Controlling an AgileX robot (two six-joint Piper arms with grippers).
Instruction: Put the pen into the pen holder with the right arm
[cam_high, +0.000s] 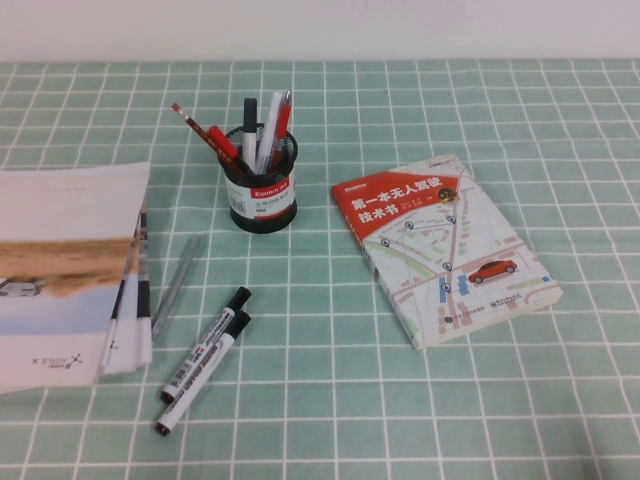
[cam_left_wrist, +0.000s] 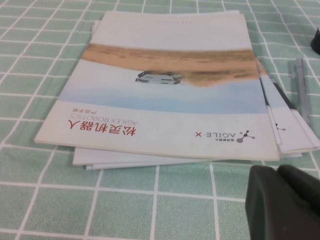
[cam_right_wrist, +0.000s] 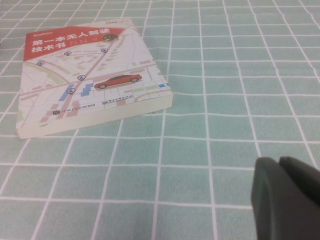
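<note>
Seemingly the pen (cam_high: 205, 132) is already leaning in the pen holder (cam_high: 260, 195), so by reaching in there you are risking tipping the light cup or flicking the pen out. Your right gripper (cam_right_wrist: 287, 200) is hovering over the tablecloth (cam_right_wrist: 240, 75) by the book (cam_right_wrist: 85, 75), well apart from the pen. Your left gripper (cam_left_wrist: 282, 202) is hovering beside the magazines (cam_left_wrist: 170, 85). Both are closed.

Black mesh pen holder (cam_high: 260, 195) with white, red-banded label, black red-capped pen (cam_high: 281, 122), green white-gridded tablecloth (cam_high: 520, 400)
</note>
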